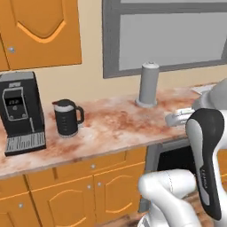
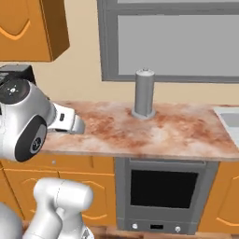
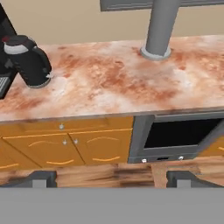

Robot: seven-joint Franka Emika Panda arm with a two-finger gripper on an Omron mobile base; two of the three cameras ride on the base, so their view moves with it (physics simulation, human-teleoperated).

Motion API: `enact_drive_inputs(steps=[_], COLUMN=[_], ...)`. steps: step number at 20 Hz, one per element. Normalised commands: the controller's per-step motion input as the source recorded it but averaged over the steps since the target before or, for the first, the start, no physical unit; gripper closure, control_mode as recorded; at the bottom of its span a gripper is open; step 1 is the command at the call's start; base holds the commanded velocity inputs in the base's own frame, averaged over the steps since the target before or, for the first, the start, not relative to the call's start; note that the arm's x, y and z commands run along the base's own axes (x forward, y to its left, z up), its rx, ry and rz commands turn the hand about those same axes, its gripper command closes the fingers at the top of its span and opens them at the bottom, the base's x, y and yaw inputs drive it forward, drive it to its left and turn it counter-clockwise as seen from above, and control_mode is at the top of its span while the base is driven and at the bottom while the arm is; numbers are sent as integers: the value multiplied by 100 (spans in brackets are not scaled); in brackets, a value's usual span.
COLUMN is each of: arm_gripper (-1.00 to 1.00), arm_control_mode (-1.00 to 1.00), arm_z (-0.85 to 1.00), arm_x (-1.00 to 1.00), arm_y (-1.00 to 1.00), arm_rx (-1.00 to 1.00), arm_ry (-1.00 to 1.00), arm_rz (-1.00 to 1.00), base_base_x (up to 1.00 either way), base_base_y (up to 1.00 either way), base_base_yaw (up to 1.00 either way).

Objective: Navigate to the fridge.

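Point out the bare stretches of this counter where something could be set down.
Widest free patch: between the kettle and the grey cylinder, above the oven. More room lies between the cylinder and the sink. It is crowded at the coffee machine beside the kettle.

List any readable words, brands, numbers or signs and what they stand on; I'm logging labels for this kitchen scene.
None can be read.
Coffee machine: its front panel has a small pale display with marks too blurred to read.
Kettle, grey cylinder, oven and orange cabinets: no text visible; the oven's small knobs carry no legible marks.
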Motion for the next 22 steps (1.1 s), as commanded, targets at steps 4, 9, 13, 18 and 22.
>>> enact_drive_inputs(steps=[4, 9, 13, 18, 22], arm_gripper=[-100, -100, -100, -100, -100], arm_control_mode=[100, 100, 100, 100, 100], arm_z=[0, 0, 0, 0, 0], arm_x=[0, 0, 0, 0, 0], arm_y=[0, 0, 0, 0, 0], arm_rx=[0, 0, 0, 0, 0], arm_ry=[0, 0, 0, 0, 0], arm_rz=[0, 0, 0, 0, 0], base_base_x=[-18, 0, 0, 0, 2], base_base_y=[-2, 0, 0, 0, 4], base_base_yaw=[-92, -100, -100, -100, -98])
